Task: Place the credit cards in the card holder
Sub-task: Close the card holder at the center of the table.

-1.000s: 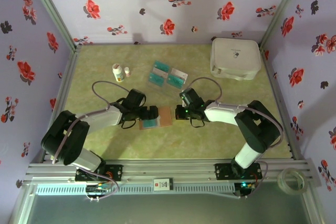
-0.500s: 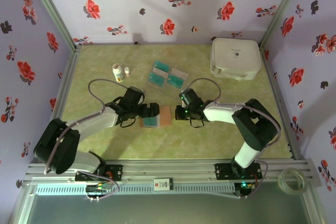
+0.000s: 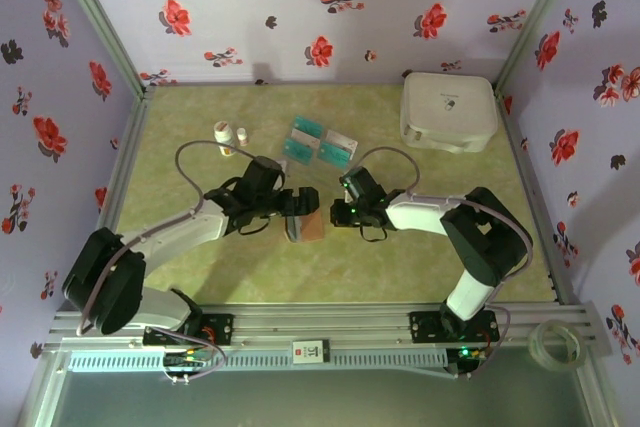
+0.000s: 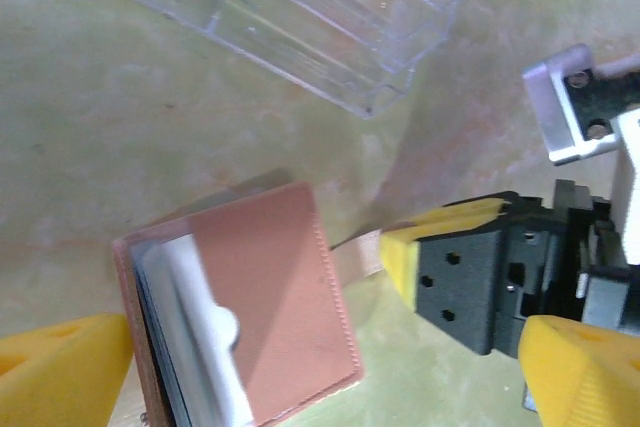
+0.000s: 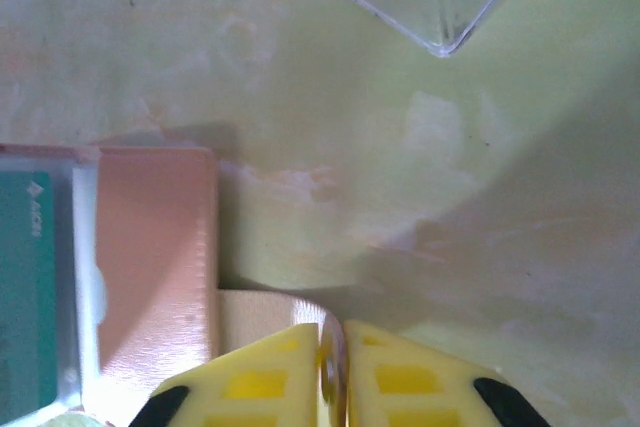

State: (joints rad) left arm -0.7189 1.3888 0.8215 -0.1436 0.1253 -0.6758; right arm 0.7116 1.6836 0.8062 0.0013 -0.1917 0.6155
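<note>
Flowered wallpaper rings a mottled green surface (image 3: 200, 267), and at the centre of the overhead view the reddish-brown card holder (image 3: 312, 227) lies flat between the two arms. Over the last second the left arm has swung from the holder's left edge toward the upper right, so the left claw (image 4: 320, 347) now hangs over it, spread as wide as before and gripping nothing. Its wrist view shows the holder between the two yellow fingers, though I cannot tell whether the left one brushes its edge. One teal card (image 5: 30, 277) sits in the holder's clear pocket at the left edge of the right wrist view, so I judge that card delivered and let go. The right claw (image 5: 332, 352) has stayed at the holder's right side, its fingers all but together on the thin tan tab (image 5: 262, 313) that juts from the holder, pinning it. The remaining credit cards (image 3: 308, 128) wait in the clear tray (image 4: 330, 57) above centre in the overhead view, well apart from the holder, so most of the task probably remains.
</note>
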